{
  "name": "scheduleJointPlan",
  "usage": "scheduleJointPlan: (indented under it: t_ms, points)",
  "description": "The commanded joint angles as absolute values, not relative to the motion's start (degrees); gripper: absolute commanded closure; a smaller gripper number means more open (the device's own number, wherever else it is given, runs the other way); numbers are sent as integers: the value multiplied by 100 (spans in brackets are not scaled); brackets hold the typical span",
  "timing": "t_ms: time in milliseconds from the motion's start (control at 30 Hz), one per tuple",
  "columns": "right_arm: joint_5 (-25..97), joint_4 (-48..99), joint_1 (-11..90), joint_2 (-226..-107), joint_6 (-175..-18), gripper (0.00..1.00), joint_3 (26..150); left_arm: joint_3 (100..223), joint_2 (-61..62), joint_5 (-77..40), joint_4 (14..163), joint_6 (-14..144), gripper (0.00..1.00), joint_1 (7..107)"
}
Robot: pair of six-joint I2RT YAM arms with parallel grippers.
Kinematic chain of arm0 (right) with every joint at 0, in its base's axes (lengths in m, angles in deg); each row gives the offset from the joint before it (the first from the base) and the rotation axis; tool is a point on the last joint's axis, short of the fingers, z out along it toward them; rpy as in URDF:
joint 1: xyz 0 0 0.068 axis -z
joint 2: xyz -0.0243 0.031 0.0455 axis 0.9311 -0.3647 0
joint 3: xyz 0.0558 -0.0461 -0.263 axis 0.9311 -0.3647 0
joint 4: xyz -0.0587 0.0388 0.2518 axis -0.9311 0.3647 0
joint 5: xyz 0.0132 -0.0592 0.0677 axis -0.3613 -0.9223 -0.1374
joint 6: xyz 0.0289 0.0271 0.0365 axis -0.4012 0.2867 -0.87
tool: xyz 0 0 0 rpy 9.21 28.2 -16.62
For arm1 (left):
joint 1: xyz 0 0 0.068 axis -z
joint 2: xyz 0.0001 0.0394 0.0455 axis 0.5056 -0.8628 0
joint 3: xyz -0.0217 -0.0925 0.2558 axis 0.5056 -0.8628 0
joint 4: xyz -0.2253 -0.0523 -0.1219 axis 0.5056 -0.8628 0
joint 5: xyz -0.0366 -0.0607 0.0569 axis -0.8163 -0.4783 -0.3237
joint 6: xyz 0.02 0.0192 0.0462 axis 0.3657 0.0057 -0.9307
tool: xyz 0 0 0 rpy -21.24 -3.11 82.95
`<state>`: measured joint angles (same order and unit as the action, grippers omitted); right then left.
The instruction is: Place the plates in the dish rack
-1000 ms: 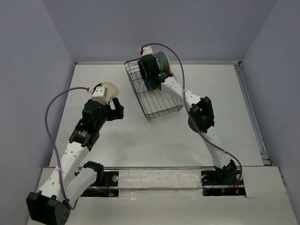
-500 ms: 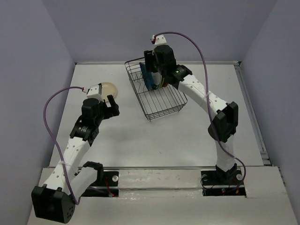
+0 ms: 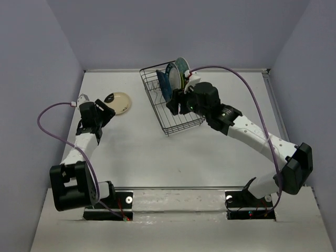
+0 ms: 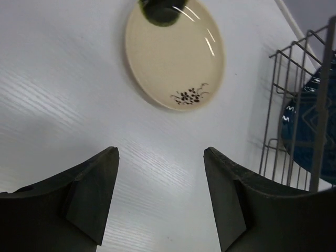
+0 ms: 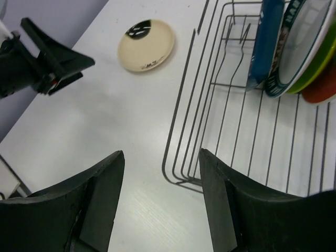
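The black wire dish rack stands at the back centre. Several plates stand upright at its far end: dark blue, white with teal rim, lime green and red. The cream plate with the black mark lies flat on the table left of the rack; it also shows in the left wrist view and the right wrist view. My left gripper is open and empty, just near-left of the cream plate. My right gripper is open and empty above the rack's near-left part.
The white table is walled in by grey-blue panels on three sides, with a rail along the right edge. The left arm's purple cable loops out to the left. The rack stands right of the left gripper.
My right gripper has drawn back from the rack's far end toward its near side, empty, its elbow swinging right. My left gripper has pulled back leftward, away from the cream plate.
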<state>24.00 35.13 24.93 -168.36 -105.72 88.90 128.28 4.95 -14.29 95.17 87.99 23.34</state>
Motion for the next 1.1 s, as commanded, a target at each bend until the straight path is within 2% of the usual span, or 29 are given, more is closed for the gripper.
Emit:
scheduleJointPlan:
  t_ms: [0, 233, 500, 633, 767, 800, 867, 1067]
  points:
    - [2759, 2957, 2387, -16473, -10784, 36, 8437, 13211, -54, -1344, 10223, 9038, 24, 2053]
    - [2803, 2685, 2221, -16077, -10916, 36, 7768, 14001, -1600, -1599, 10637, 8932, 25, 1877]
    - [3023, 2570, 2220, -16024, -10960, 37, 7460, 14504, -2648, -1494, 10734, 8967, 32, 1859]
    - [3049, 2570, 2220, -16086, -10960, 37, 7434, 14697, -3104, -1581, 10821, 9064, 39, 1850]
    - [3085, 2561, 2220, -16191, -11021, 37, 7442, 14811, -3378, -1739, 11032, 9240, 58, 1850]
    - [3093, 2561, 2220, -16209, -11039, 37, 7451, 14812, -3413, -1757, 11076, 9318, 77, 1850]
    - [3129, 2570, 2220, -16200, -11083, 37, 7460, 14777, -3431, -1784, 11155, 9398, 93, 1850]
    - [3129, 2570, 2220, -16270, -11170, 35, 7618, 14557, -2650, -1906, 11296, 9425, 94, 1850]
